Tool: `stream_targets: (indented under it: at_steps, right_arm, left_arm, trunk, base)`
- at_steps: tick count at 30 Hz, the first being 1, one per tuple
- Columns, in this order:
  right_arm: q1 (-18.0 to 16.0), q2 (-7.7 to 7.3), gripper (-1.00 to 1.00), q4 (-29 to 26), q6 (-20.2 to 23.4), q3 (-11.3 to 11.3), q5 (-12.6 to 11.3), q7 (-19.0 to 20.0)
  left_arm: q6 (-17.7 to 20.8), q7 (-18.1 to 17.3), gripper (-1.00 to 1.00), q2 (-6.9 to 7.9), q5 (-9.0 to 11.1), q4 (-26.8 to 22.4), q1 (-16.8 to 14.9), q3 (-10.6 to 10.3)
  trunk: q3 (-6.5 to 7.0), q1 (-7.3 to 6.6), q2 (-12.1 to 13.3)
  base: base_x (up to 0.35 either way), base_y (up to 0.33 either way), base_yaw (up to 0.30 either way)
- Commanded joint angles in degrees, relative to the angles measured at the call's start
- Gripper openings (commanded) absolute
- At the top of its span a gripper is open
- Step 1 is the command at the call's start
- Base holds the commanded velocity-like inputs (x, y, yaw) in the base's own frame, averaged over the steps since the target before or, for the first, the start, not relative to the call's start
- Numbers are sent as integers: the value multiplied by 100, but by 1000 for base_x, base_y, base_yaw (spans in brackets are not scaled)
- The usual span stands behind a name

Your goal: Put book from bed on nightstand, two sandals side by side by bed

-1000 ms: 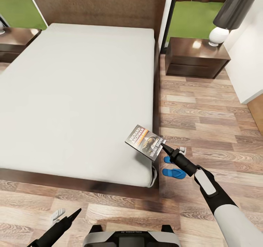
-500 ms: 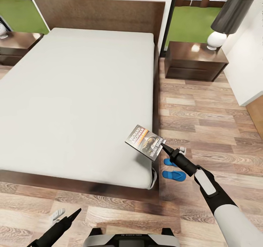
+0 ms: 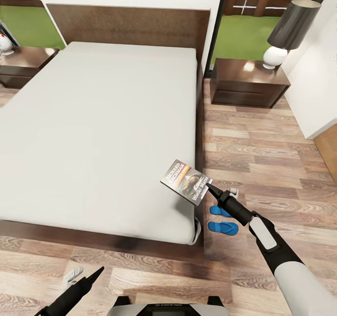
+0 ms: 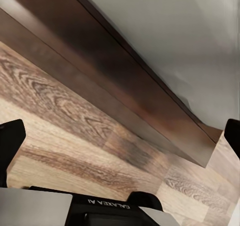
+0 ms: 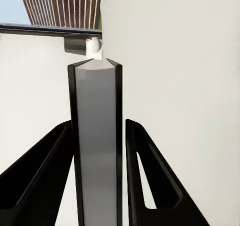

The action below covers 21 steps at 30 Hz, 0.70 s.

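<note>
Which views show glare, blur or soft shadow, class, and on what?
Head view: a bright glare patch on the glossy dark-brown nightstand; a soft shadow under the pale grey bed at its foot. Left wrist view: sharp wood floor, mattress softly smeared. Right wrist view: the grey-paged book, edge-on between the fingers, slightly blurred.

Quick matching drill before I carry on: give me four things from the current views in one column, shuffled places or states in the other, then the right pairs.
Things:
1. book
2. sandals
3. lamp
4. left gripper

Places or states:
A. on the floor beside the bed
B. standing on the nightstand
C. open, over the floor at the bed's foot
D. clamped by one edge in the right gripper

Pairs: 1-D, 2-A, 3-B, 4-C
</note>
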Motion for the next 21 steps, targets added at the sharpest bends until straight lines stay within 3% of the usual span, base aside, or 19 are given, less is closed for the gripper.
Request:
stream_targets:
  at_steps: [1,21]
  right_arm:
    - [-2,-1,-100,2,40,1,-35,1]
    - [-2,-1,-100,4,40,1,-35,1]
  left_arm:
    - [-40,-6,100,0,28,1,-1,-49]
    - [-41,-5,100,-7,27,1,-1,-49]
  trunk:
    - [7,0,-2]
    - [194,0,-2]
  base:
    - [0,0,0]
    - [0,0,0]
